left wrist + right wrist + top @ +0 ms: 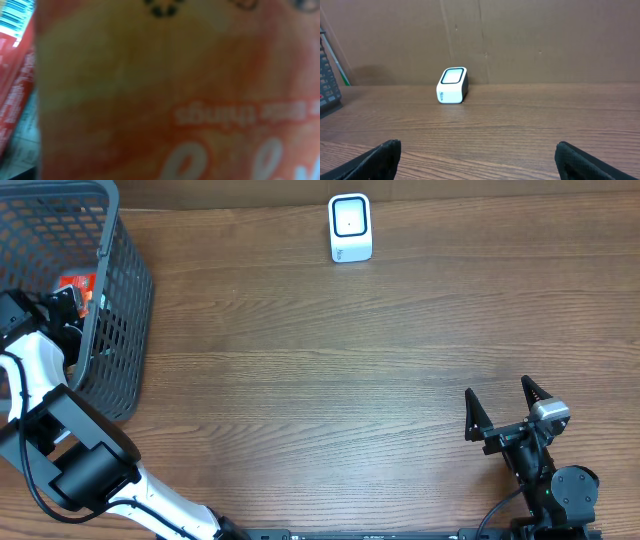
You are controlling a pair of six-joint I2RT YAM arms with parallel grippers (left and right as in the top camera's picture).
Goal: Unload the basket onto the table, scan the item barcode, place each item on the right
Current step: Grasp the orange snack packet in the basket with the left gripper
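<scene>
Orange packet [165, 90] lies just before the left pincer [72, 302], inside the basket [128, 300]

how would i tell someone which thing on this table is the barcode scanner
Look along the far edge of the wooden table, well to the right of the dark mesh basket. The scanner is the small white box standing alone there, with a dark-rimmed window on its face.

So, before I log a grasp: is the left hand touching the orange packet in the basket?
Cannot tell. The left wrist view shows mostly the blurred orange packet, just a bit of a finger; overhead, the left hand reaches into the basket, contact hidden.
</scene>
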